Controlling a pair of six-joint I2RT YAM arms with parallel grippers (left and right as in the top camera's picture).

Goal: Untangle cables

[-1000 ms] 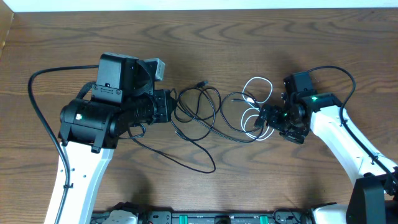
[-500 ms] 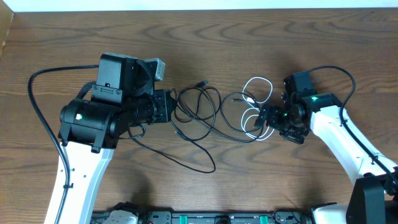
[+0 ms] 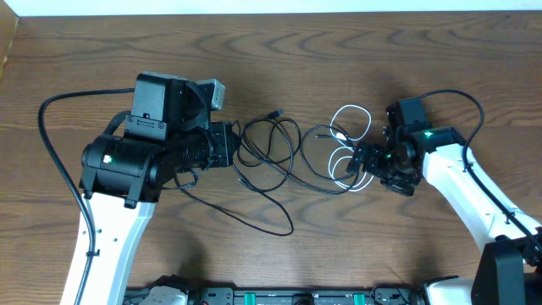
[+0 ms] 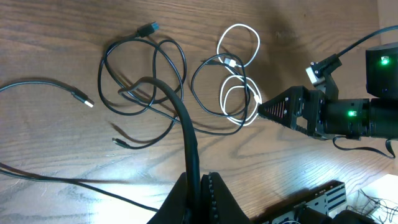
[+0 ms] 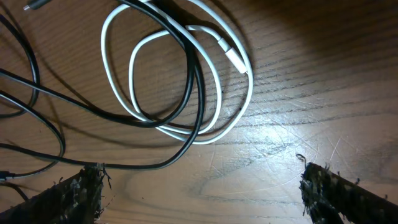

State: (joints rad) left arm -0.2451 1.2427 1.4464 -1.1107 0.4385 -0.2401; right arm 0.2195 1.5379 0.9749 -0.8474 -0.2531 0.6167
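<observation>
Several thin black cables (image 3: 269, 113) lie looped and crossed over one another mid-table. A white cable (image 3: 351, 107) is coiled to their right, with black strands over it. My left gripper (image 3: 237, 146) is at the left edge of the tangle. In the left wrist view the left gripper (image 4: 200, 182) is shut on a black cable (image 4: 189, 134) that arches up from its jaws toward the loops. My right gripper (image 3: 354, 161) is at the right side of the white coil. In the right wrist view the right gripper (image 5: 199, 180) is open and empty just short of the white cable (image 5: 235, 60) and a black strand (image 5: 198, 93).
A thick black arm cable (image 3: 47, 127) curves off the left arm. Another (image 3: 474, 106) loops behind the right arm. The table's far edge (image 3: 271, 12) runs along the top. Mounting hardware (image 3: 271, 296) lines the near edge. One loose black strand (image 3: 284, 229) trails toward the front.
</observation>
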